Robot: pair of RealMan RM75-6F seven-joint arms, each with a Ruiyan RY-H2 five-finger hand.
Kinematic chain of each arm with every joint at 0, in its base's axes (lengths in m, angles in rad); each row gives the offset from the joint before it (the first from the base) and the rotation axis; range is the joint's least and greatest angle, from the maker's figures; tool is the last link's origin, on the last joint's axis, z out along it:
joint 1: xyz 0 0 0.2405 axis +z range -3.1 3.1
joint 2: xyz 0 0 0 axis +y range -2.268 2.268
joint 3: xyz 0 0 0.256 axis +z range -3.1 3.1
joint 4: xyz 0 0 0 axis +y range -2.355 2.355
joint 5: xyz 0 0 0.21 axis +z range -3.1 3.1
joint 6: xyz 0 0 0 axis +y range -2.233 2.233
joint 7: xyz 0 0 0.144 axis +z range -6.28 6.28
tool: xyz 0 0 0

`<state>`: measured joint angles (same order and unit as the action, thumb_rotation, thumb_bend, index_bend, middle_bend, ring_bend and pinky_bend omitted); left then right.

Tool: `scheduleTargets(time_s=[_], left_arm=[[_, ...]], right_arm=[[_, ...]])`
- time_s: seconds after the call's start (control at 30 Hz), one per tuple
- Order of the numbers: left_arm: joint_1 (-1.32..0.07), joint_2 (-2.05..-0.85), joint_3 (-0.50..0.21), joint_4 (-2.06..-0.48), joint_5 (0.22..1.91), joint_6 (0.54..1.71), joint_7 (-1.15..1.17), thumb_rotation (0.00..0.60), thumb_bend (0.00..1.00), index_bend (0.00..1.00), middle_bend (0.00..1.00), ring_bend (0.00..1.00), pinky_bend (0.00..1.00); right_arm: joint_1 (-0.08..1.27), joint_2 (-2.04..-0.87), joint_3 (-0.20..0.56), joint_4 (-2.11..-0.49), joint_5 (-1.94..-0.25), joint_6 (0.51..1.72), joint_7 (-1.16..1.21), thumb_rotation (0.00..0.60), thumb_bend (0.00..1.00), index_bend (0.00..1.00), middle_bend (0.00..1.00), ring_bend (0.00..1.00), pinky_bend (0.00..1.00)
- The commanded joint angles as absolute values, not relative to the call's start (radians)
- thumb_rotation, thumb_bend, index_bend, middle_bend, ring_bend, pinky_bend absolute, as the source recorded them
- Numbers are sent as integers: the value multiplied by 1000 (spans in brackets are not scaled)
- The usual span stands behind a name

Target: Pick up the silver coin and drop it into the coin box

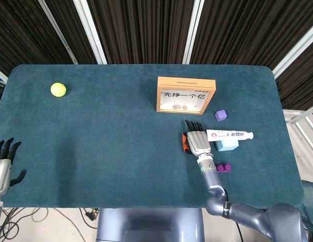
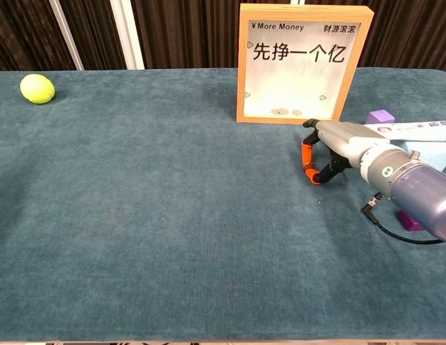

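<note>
Silver coin: cannot be made out on the cloth in either view; if it is there, it lies hidden under the right hand's orange tips, so where it is cannot be told
Coin box (image 1: 186,94): stands upright toward the far side of the table (image 1: 106,146), wooden frame with a clear front printed with Chinese characters and "More Money" (a few coins show at the bottom behind the pane)
Right hand (image 1: 197,141): palm down on the cloth just in front of the box, apart from it; in the chest view (image 2: 337,141) its orange-tipped thumb and finger (image 2: 306,152) are drawn together, tips touching or nearly so, against the table; whether anything is pinched between them cannot be told
Left hand (image 1: 4,162): at the near left edge of the table, off the cloth, fingers spread and holding nothing; seen only in the head view
Toothpaste tube (image 1: 229,134): lies across a light blue block (image 1: 227,145), just right of the right hand
Purple cube (image 1: 220,115): on the cloth right of the box, beyond the tube
Purple piece (image 1: 224,167): small, beside the right wrist
Tennis ball (image 1: 58,89): far left of the table, well apart from everything else
</note>
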<state>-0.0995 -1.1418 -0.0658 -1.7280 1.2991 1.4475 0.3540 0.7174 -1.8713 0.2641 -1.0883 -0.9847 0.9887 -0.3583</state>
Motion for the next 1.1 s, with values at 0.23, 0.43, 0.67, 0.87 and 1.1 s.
scheduleTargets(time_s=[0.23,0.43,0.67,0.87,1.1], left_arm=[[-100,-1141,-66,-1728,1296,1447,355,600,264,140,26,0,0],[-100,-1143,-64,-1731,1299,1449,360,600,265,140,26,0,0],[-100,-1142,-64,-1731,1299,1449,357,600,265,140,26,0,0],[-98,-1141,-66,-1732,1297,1450,349,600,265,140,26,0,0],[-102,-1142,-72,-1731,1274,1442,362,600,265,140,26,0,0]], right_arm=[[687,-1798,269,-1213,-1038,1054,-344,600,486,839,39,9,0],[662,-1698,288,-1415,-1042,1113,-398,600,487,840,39,9,0],[672,-1568,358,-1686,-959,1143,-505,600,487,839,39,9,0],[730,-1468,451,-1760,-881,1154,-604,600,487,840,39,9,0],[848,-1373,563,-1695,-707,1067,-668,600,486,840,39,9,0]])
